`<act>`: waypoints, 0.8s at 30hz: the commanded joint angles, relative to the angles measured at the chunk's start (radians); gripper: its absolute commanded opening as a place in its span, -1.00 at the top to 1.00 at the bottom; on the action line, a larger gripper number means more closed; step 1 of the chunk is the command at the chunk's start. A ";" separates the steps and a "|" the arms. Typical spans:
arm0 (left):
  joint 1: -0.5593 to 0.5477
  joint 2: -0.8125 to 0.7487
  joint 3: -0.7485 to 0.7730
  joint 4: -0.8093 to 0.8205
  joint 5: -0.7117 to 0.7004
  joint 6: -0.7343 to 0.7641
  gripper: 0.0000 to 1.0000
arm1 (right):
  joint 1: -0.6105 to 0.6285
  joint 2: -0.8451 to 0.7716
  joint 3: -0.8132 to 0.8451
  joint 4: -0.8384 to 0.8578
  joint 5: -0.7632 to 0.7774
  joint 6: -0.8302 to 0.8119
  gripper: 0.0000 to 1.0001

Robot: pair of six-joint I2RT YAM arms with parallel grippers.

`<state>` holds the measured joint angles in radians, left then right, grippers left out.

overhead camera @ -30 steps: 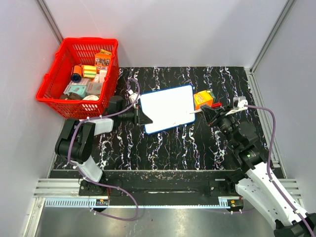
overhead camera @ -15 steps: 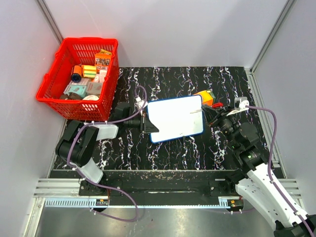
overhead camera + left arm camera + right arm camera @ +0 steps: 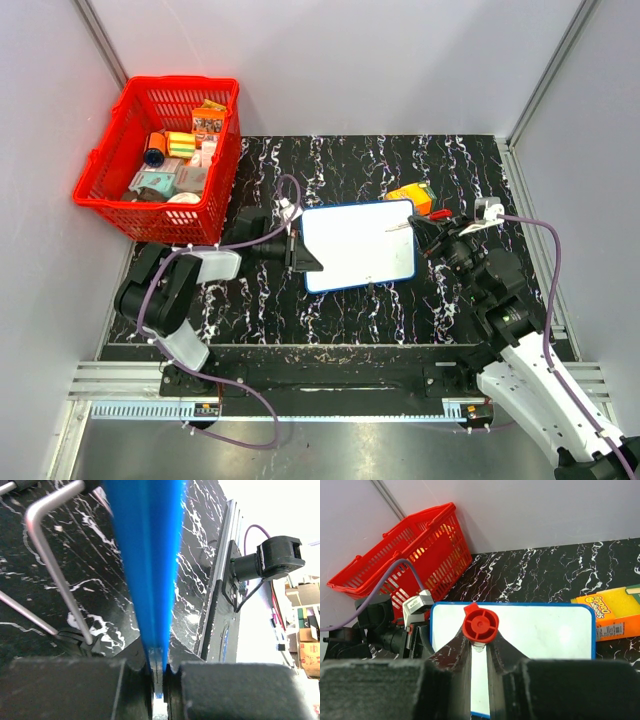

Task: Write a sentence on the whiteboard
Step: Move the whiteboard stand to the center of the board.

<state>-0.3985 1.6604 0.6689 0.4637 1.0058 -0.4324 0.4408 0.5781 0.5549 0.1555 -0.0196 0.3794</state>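
Left gripper (image 3: 300,250) was clamped tight on the left edge of the whiteboard (image 3: 360,250). Right gripper (image 3: 422,232) was closed around a red-ended marker (image 3: 480,624) at the whiteboard's upper right.

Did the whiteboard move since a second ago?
Yes. The whiteboard slid right, farther from the red basket, and a little toward the near edge. It also turned straighter.
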 commanded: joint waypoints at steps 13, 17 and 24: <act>0.193 -0.036 0.199 -0.433 -0.001 0.466 1.00 | 0.006 0.037 0.030 0.021 -0.022 -0.004 1.00; 0.207 -0.010 0.204 -0.459 -0.027 0.478 1.00 | 0.006 0.040 0.033 0.016 -0.020 -0.011 1.00; 0.202 -0.036 0.130 -0.382 -0.022 0.440 1.00 | 0.006 0.065 0.034 0.033 -0.032 -0.001 1.00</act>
<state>-0.2050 1.6444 0.8368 0.0456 1.0782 -0.0460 0.4408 0.6304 0.5552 0.1497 -0.0227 0.3790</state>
